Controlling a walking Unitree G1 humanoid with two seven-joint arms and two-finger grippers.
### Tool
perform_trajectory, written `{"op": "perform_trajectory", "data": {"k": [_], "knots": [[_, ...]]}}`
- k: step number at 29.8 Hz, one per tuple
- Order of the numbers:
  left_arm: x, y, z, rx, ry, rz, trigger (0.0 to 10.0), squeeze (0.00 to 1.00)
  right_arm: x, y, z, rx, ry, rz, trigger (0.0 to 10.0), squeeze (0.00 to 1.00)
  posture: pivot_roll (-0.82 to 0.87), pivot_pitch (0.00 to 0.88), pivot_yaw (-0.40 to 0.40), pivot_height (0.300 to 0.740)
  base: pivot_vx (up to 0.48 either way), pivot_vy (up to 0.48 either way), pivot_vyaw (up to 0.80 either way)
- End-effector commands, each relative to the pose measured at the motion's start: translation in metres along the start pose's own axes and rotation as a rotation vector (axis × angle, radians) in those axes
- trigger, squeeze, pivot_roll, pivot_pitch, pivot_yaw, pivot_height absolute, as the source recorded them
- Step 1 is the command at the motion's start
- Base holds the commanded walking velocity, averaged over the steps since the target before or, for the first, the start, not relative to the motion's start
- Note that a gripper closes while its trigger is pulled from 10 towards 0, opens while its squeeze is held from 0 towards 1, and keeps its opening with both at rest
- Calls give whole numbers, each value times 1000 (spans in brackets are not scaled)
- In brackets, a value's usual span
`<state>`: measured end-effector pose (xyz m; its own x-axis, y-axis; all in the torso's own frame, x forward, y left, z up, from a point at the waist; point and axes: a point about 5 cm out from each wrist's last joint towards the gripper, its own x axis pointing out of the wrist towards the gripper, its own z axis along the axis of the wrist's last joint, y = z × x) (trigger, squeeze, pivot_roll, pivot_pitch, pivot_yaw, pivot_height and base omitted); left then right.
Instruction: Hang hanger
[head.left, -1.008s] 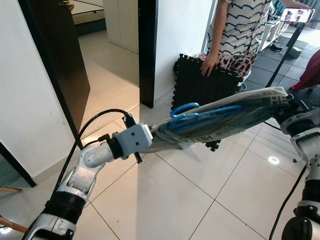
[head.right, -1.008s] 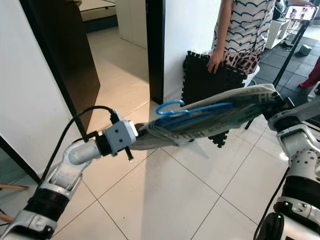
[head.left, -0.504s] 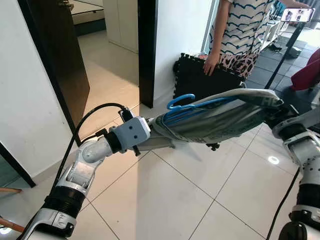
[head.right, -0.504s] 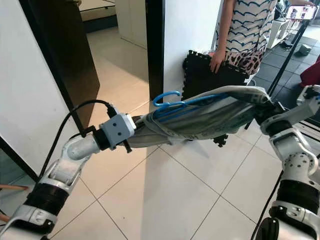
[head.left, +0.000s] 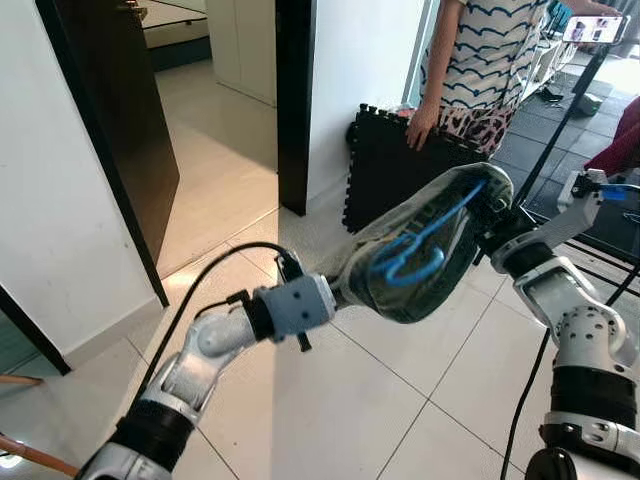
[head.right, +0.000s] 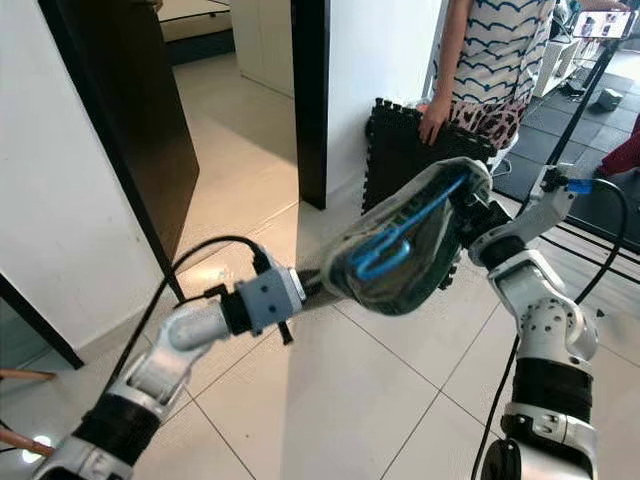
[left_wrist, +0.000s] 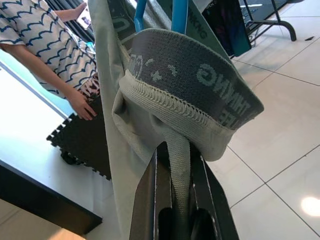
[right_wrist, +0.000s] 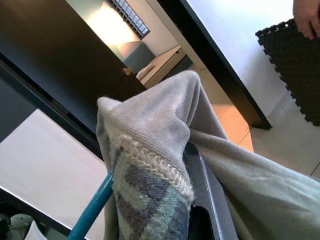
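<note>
A grey-green garment (head.left: 440, 275) with a lettered waistband hangs bunched between my two grippers above the tiled floor. A blue hanger (head.left: 432, 235) lies inside it, hook end low and toward my left arm. My left gripper (head.left: 335, 293) is shut on a fold at the garment's lower left; in the left wrist view its black fingers (left_wrist: 150, 200) pinch a strip of the cloth under the waistband (left_wrist: 200, 80). My right gripper (head.left: 490, 232) is shut on the garment's upper right end, where cloth covers the black finger (right_wrist: 206, 187) beside the blue hanger (right_wrist: 90, 212).
A person (head.left: 480, 60) stands close behind, one hand on an upright black foam mat (head.left: 385, 175). A dark door (head.left: 110, 110) and a white wall (head.left: 50, 200) are on the left, a black door frame (head.left: 293, 100) ahead. A phone on a tripod (head.left: 592, 30) stands at far right.
My two grippers have come closer together. The garment, stretched flat before, now sags in a rounded bundle, and the hanger has swung so its hook points down.
</note>
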<state>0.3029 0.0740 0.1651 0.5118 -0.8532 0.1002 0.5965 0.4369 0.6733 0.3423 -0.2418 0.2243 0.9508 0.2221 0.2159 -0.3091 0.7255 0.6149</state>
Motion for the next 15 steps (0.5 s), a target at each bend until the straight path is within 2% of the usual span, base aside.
{"op": "perform_trajectory", "data": {"k": [1,4,7,10,13,15], "knots": [[2,-7,5,12,-37,-50,10000,0,0,3,0,-27,16,10,10000,0,-36,68,-64,740,0,0,0],[1,-8,4,16,-32,-66,10000,0,-2,2,0,-36,20,5,10000,0,-37,70,-62,740,0,0,0],[-7,-6,-1,26,0,-106,10000,0,-9,-5,2,-70,33,-20,10000,0,-34,72,-72,740,0,0,0],[-24,9,-14,34,84,-121,10000,0,-22,-17,11,-158,67,-44,10000,0,-32,81,-62,740,0,0,0],[-27,12,-16,37,102,-125,10000,0,-25,-19,14,-169,67,-46,10000,0,-29,82,-67,740,0,0,0],[-35,18,-23,18,154,-135,10000,0,-28,-23,20,-205,71,-61,10000,0,-40,85,-47,740,0,0,0]]}}
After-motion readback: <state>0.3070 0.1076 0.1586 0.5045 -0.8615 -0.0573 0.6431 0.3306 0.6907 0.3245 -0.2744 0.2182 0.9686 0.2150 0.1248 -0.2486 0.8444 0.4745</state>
